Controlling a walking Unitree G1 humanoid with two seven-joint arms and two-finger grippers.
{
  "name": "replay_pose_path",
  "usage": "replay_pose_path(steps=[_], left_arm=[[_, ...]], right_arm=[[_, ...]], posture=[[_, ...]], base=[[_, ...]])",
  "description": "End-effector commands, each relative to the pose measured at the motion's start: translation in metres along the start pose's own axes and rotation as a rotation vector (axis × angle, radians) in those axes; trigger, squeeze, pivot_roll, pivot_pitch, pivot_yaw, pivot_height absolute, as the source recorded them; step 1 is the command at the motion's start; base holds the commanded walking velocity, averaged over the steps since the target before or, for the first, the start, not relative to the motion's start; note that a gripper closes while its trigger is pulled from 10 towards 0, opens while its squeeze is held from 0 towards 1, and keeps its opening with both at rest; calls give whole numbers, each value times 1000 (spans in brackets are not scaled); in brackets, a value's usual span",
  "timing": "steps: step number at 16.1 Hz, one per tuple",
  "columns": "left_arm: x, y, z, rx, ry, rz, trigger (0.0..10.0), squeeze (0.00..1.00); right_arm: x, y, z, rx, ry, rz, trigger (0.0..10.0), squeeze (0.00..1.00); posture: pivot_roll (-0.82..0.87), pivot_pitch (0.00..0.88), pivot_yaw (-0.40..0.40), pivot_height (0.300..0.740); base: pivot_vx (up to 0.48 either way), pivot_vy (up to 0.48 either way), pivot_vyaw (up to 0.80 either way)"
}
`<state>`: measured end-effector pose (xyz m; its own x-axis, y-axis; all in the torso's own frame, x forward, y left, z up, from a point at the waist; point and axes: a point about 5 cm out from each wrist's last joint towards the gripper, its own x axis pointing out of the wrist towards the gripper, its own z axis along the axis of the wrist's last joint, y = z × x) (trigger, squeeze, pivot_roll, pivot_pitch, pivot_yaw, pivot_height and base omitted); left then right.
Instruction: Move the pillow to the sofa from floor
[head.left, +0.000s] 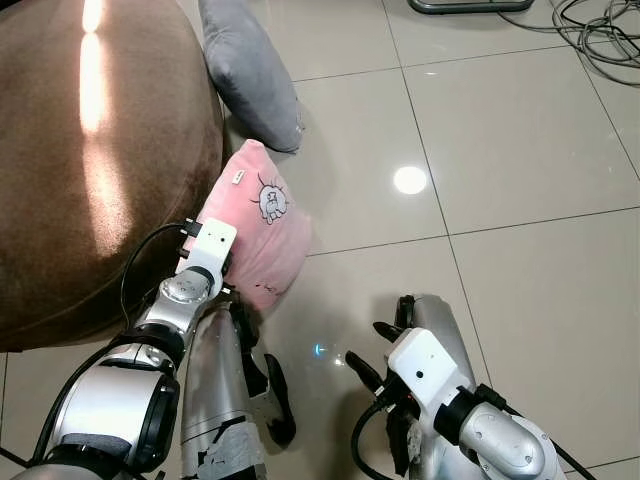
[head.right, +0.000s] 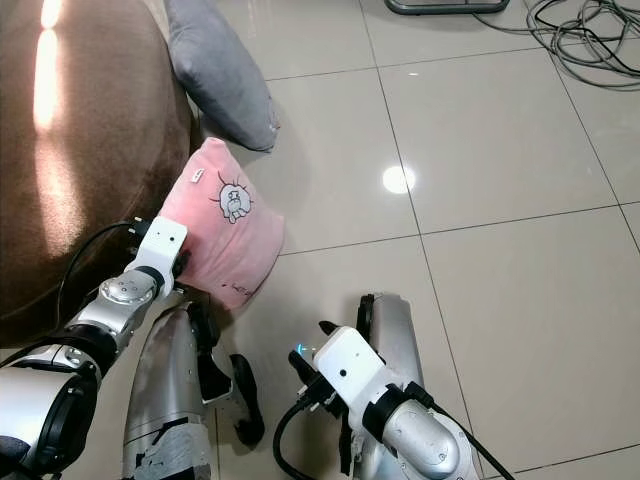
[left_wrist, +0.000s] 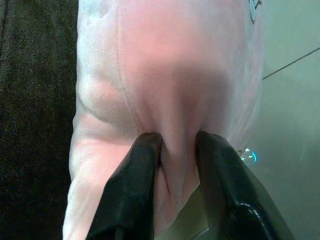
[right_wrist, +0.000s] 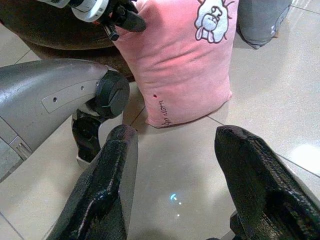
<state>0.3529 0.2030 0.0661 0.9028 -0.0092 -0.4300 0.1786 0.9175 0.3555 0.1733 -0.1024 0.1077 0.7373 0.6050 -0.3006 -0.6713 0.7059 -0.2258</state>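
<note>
Home living rm: brown velvety sofa (head.left: 90, 160), soft pink cartoon-print pillow (head.left: 262, 225) & grey fabric cushion (head.left: 250, 70) on glossy beige tiled floor (head.left: 500, 150); tangled grey cables (head.left: 600, 30) at far edge.

Glossy beige floor tiles (head.left: 520, 150) with dark grout lines carry a pink pillow (head.left: 262, 232) standing on its lower edge against the brown sofa (head.left: 90, 150). A grey pillow (head.left: 250, 72) leans beside it. Grey cables (head.left: 600, 30) lie tangled at the far corner.
</note>
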Motion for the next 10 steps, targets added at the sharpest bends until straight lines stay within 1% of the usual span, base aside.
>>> replay_pose_path(steps=[1, 4, 6, 7, 8, 9, 10], left_arm=[[-2, -5, -13, -13, 48, -23, 0, 0], [-2, -7, -13, -31, 46, -36, 0, 0], [-2, -11, -13, -68, 41, -65, 0, 0], [-2, -13, -12, -95, 31, -79, 0, 0], [-1, -16, -8, -143, 11, -100, 0, 0], [0, -23, 0, -182, -28, -147, 0, 0], [1, -26, 2, -191, -39, -162, 0, 0]], right_arm=[[-3, 4, -6, 18, 22, 9, 10000, 0], [-3, 4, -7, 17, 20, 8, 10000, 0], [-3, 5, -8, 19, 23, 7, 10000, 0], [-2, 4, -10, 21, 27, 6, 10000, 0], [-2, 4, -13, 23, 31, 0, 10000, 0], [-1, 1, -17, 26, 35, -13, 10000, 0], [-1, -1, -18, 27, 37, -18, 10000, 0]], posture=[[-223, 411, 63, 543], [-219, 407, 65, 543], [-217, 396, 66, 543], [-209, 384, 66, 543], [-202, 378, 67, 543], [-171, 353, 70, 543], [-171, 353, 70, 543]], base=[[0, 0, 0], [0, 0, 0], [0, 0, 0], [0, 0, 0], [0, 0, 0], [0, 0, 0], [0, 0, 0]])
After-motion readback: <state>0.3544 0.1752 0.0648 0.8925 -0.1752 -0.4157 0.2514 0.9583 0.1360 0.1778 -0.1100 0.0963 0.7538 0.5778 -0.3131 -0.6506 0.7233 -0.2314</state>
